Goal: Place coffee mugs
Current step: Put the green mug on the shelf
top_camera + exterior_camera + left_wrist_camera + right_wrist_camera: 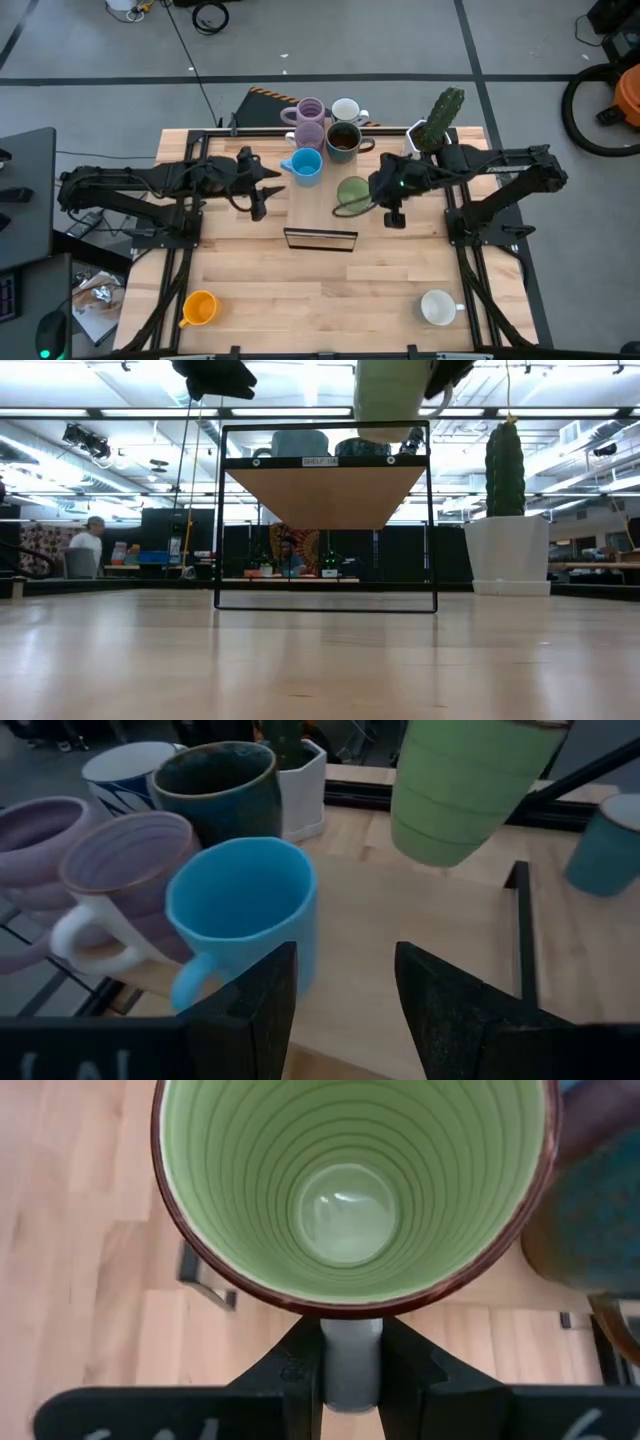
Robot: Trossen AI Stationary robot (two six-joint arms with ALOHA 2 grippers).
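Above the shelf (322, 210), at three o'clock of the blue mug (304, 165), our right gripper (372, 200) pinches the green mug (352, 192) by its handle. The left gripper (345, 995) stands released. We should lower level, clear of neighbours.

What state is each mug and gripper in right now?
green mug: held by its handle, lifted over the shelf
blue mug: upright on shelf
dark brown mug: upright on shelf
orange mug: upright on table
right gripper: shut on green mug's handle
left gripper: open, empty, beside blue mug
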